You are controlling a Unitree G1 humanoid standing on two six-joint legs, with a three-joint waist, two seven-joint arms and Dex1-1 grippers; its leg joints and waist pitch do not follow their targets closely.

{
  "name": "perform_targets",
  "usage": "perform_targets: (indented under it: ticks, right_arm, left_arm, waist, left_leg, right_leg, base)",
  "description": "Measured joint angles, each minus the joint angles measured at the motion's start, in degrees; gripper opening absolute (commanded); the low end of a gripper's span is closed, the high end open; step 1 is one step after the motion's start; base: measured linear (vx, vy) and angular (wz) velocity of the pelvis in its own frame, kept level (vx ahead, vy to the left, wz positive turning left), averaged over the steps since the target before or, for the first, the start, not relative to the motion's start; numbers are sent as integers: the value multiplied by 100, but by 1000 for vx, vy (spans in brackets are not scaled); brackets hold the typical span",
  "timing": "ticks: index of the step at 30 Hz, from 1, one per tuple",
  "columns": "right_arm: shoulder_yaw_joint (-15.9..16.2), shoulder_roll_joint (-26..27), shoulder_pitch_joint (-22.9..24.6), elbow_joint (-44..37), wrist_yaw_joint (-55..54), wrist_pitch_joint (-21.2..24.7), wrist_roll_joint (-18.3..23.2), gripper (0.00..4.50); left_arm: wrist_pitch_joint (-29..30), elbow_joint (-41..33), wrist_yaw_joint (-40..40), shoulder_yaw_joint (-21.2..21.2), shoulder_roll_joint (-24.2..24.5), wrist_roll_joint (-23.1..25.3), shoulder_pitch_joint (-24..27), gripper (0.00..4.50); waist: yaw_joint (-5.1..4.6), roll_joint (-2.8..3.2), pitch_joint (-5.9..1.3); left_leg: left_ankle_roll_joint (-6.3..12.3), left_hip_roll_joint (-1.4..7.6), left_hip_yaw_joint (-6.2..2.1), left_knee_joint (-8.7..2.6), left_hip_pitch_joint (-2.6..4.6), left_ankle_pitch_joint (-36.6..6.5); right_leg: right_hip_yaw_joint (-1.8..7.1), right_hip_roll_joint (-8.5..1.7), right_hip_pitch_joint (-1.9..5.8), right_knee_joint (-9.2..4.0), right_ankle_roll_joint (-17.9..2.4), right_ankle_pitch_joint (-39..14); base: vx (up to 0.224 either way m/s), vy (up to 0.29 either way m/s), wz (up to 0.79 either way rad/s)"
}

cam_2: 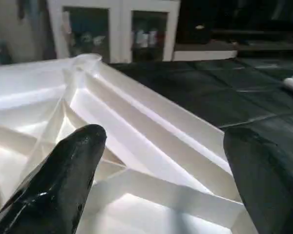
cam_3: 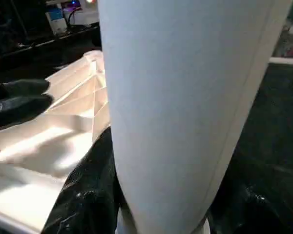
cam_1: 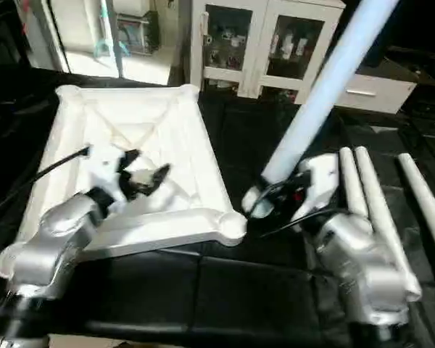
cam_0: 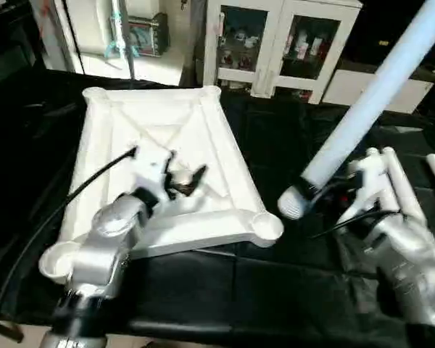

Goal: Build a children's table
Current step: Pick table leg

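Observation:
The white tabletop (cam_0: 196, 130) lies upside down on the black cloth, ribbed X-braced underside up, with round sockets at its corners (cam_0: 264, 225). My left gripper (cam_0: 185, 177) hovers open over the tabletop's near middle; its black fingers (cam_2: 63, 180) stand wide apart above the ribs. My right gripper (cam_1: 275, 194) is shut on a long white leg (cam_0: 377, 94), held slanted up to the right. The leg's lower end (cam_0: 291, 203) hangs just right of the near right corner socket. In the right wrist view the leg (cam_3: 185, 107) sits between the black fingers (cam_3: 88, 195).
Three more white legs (cam_1: 366, 196) lie on the black cloth at the right, one farther out (cam_1: 424, 196). A white cabinet with glass doors (cam_0: 275, 43) stands behind the table. A black cable (cam_0: 65, 203) runs along my left arm.

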Motion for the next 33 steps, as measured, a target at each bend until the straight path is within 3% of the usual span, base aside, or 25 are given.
perform_targets:
  ticks: [2, 3, 4, 5, 6, 7, 8, 9, 10, 11, 12, 13, 14, 15, 16, 19, 25, 26, 27, 29, 30, 31, 33]
  right_arm:
    - [16, 38, 5, -2, -98, -26, -37, 188]
    - [9, 46, 10, -2, -147, -35, -44, 188]
    - [-22, 77, 32, 1, -233, -37, -73, 188]
    - [-30, 88, 61, 2, -277, -37, -100, 188]
    - [-48, 91, 65, 0, -329, -39, -133, 188]
    - [-114, 98, 64, -7, -400, -59, -157, 188]
    - [-154, 127, 64, -8, -461, -81, -174, 188]
    - [-129, 141, 61, -17, -486, -84, -187, 188]
    - [-98, 189, 48, -42, -492, -84, -195, 188]
    - [-62, 210, 45, -93, -492, -84, -195, 188]
    - [-48, 210, 50, -142, -493, -84, -196, 188]
    - [-55, 178, 39, -205, -497, -98, -196, 188]
    - [-50, 188, 56, -207, -505, -99, -200, 188]
    - [-53, 180, 105, -207, -507, -98, -200, 188]
    - [-52, 184, 139, -207, -510, -98, -202, 188]
    - [49, 254, 138, -210, -510, -99, -216, 188]
    - [124, 317, 135, -214, -499, -100, -238, 188]
    - [131, 315, 135, -215, -499, -100, -245, 188]
    - [137, 314, 138, -214, -500, -101, -251, 188]
    - [159, 299, 148, -214, -498, -108, -269, 188]
    - [189, 300, 149, -214, -495, -110, -273, 188]
    - [236, 303, 152, -214, -491, -114, -273, 188]
    - [263, 304, 154, -216, -484, -114, -269, 188]
  left_arm:
    - [21, -113, 207, 18, -118, 54, 65, 434]
    - [47, -174, 287, 15, -148, 71, 80, 434]
    - [77, -276, 391, -4, -232, 80, 103, 434]
    - [111, -348, 460, -34, -289, 84, 146, 434]
    - [134, -438, 547, -57, -334, 120, 191, 434]
    - [141, -542, 678, -67, -385, 156, 203, 434]
    - [155, -595, 778, -47, -409, 173, 196, 434]
    - [208, -610, 876, 36, -447, 193, 239, 434]
    - [274, -607, 1006, 144, -441, 243, 292, 434]
    - [275, -608, 1057, 209, -406, 262, 314, 434]
    - [284, -614, 1108, 301, -371, 281, 314, 434]
    - [277, -653, 1118, 335, -344, 314, 300, 434]
    - [280, -671, 1101, 312, -318, 323, 318, 434]
    - [283, -673, 1090, 272, -337, 334, 320, 434]
    - [282, -687, 1077, 186, -355, 340, 319, 434]
    - [285, -802, 1071, 122, -348, 315, 313, 434]
    - [356, -908, 871, 128, -216, 311, 315, 434]
    - [375, -925, 844, 108, -215, 311, 315, 434]
    - [384, -938, 828, 86, -211, 310, 316, 434]
    - [401, -959, 824, -23, -224, 306, 324, 434]
    - [412, -961, 824, -40, -225, 306, 334, 434]
    - [421, -964, 826, -38, -219, 306, 358, 434]
    - [428, -984, 826, -29, -211, 306, 406, 434]
  waist:
    - [-13, -39, -15]
    - [-14, -55, -25]
    - [55, -96, -19]
    - [63, -122, -29]
    - [56, -107, -45]
    - [38, -41, -84]
    - [35, 25, -98]
    - [49, 60, -100]
    - [41, 73, -111]
    - [45, 26, -127]
    - [64, -33, -153]
    - [121, -96, -175]
    - [214, -125, -143]
    - [273, -128, -128]
    - [295, -132, -111]
    - [296, -97, -92]
    - [260, -55, -63]
    - [261, -57, -58]
    - [243, -21, -39]
    - [195, 27, -13]
    - [199, 51, 2]
    - [195, 96, 23]
    - [209, 148, 58]
  left_leg:
    - [13, 76, 5, -33, -27, 55]
    - [181, 64, 42, 30, -74, 36]
    - [671, 24, 52, 501, -233, -229]
    - [814, -89, 68, 826, -274, -328]
    - [791, -225, 70, 945, -269, -342]
    - [819, -355, 52, 789, -234, -450]
    - [622, -348, -1, 576, -226, -588]
    - [366, -222, -87, 477, -190, -487]
    - [265, -142, -110, 456, -185, -436]
    - [239, -149, -105, 476, -195, -417]
    - [224, -173, -89, 506, -224, -406]
    - [203, -183, -66, 577, -306, -397]
    - [254, -168, -93, 504, -316, -354]
    - [198, -169, -107, 356, -270, -262]
    - [6, -163, -83, 174, -179, -140]
    - [-215, -146, -75, -43, -86, 5]
    - [-218, -76, -75, -63, -49, 36]
    - [-204, -77, -80, -63, -76, 54]
    - [-183, -104, -164, -61, -113, 67]
    - [-155, -168, -340, -71, -181, 74]
    - [-146, -169, -390, -72, -185, 80]
    - [-144, -163, -463, -72, -196, 80]
    - [-139, -155, -525, -78, -186, 77]
  right_leg:
    - [-97, 16, -80, 118, -112, -73]
    - [-110, 63, -108, 103, -108, -76]
    - [-118, 97, -114, 75, -81, -50]
    - [-130, 128, -100, 54, -79, -38]
    - [-167, 202, -73, -9, -104, -8]
    - [-313, 312, -66, -114, -100, 34]
    - [-414, 426, -54, -254, -117, 118]
    - [-514, 473, -23, -331, -44, 149]
    - [-412, 378, -159, 143, 322, -64]
    - [-106, 215, -302, 629, 447, -137]
    - [235, 28, -314, 627, 455, -162]
    - [407, -157, -302, 432, 685, -237]
    - [383, -164, -340, 416, 681, -186]
    - [366, -152, -316, 353, 628, -172]
    - [362, -141, -284, 296, 594, -130]
    - [354, -94, -226, 171, 545, -41]
    - [345, -18, -103, -50, 521, 111]
    - [334, -21, -87, -67, 515, 138]
    - [241, -56, -39, -111, 516, 141]
    - [-37, -183, 68, -222, 523, 138]
    - [-146, -217, 135, -262, 536, 129]
    - [-289, -233, 259, -351, 555, 117]
    - [-428, -244, 425, -449, 580, 82]
  base:
    - [7, -179, 6]
    - [2, -183, 8]
    - [-3, -175, -2]
    - [-3, -175, -2]
    - [-17, -175, -5]
    - [-21, -153, 7]
    - [-21, -153, 7]
    - [-19, -164, 6]
    - [-19, -148, -3]
    - [-19, -148, -3]
    - [-40, -119, 1]
    - [-79, -162, -11]
    - [-79, -162, -11]
    - [-93, -184, -12]
    - [-90, -156, 2]
    - [-73, -102, 1]
    - [-19, -13, 0]
    - [0, 0, 0]
    - [0, 32, 18]
    - [-1, 33, 39]
    - [29, 32, 48]
    - [54, 16, 55]
    - [60, 13, 57]
